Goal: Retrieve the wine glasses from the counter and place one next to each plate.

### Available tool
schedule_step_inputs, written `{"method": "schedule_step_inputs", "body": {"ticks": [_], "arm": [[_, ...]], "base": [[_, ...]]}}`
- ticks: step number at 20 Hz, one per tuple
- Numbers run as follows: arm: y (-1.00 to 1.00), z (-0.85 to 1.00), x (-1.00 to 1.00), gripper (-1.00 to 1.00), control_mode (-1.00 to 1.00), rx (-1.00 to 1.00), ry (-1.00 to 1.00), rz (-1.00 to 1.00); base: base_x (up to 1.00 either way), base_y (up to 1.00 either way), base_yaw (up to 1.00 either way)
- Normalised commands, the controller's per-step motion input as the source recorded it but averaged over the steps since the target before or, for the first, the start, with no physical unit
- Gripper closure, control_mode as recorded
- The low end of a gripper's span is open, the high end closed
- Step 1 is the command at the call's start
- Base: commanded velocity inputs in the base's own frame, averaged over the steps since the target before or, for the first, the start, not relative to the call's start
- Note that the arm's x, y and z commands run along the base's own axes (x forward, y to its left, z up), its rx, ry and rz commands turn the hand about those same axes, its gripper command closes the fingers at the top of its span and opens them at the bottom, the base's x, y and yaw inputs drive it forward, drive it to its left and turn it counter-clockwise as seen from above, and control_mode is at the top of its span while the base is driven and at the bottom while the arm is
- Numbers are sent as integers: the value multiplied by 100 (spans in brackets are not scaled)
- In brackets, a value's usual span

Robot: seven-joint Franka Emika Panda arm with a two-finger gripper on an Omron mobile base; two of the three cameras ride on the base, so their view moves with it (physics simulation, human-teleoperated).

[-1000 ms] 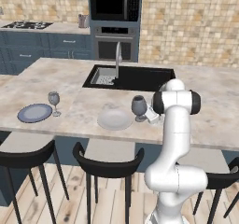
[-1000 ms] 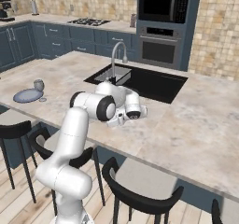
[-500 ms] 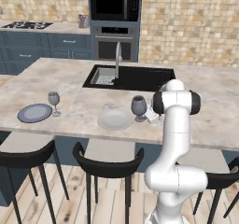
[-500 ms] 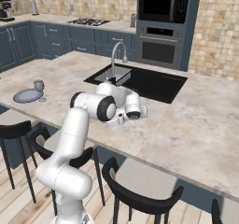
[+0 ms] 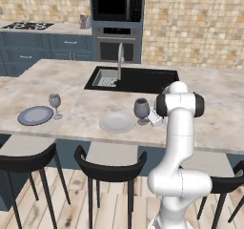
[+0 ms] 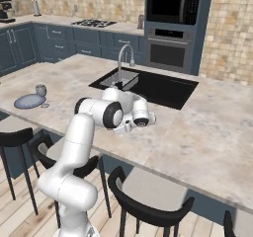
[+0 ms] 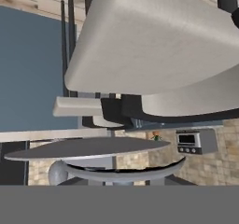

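Fingers appear clamped on dark goblet (image 5: 141,108), contact partly hidden. Goblet upright on island (image 5: 71,80), just beside pale plate (image 5: 116,122). Clear glass (image 5: 55,100) beside blue plate (image 5: 35,115). Placement step; next: release, withdraw.

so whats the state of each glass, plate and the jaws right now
dark grey goblet: upright on the island, just right of the pale plate, gripper at it
clear glass: upright, standing free beside the blue-grey plate
pale plate: flat, nothing on it
blue-grey plate: flat, nothing on it
gripper: jaws hidden behind the goblet, grip cannot be told
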Motion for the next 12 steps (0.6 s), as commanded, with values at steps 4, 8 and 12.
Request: {"method": "schedule_step_inputs", "body": {"ticks": [4, 8, 12], "arm": [[-2, -33, 0, -100, -100, 0, 0, 0], [-22, -14, 2, -100, -100, 0, 0, 0], [-42, -13, 0, -100, -100, 0, 0, 0]], "base": [[0, 0, 0], [0, 0, 0], [0, 0, 0]]}}
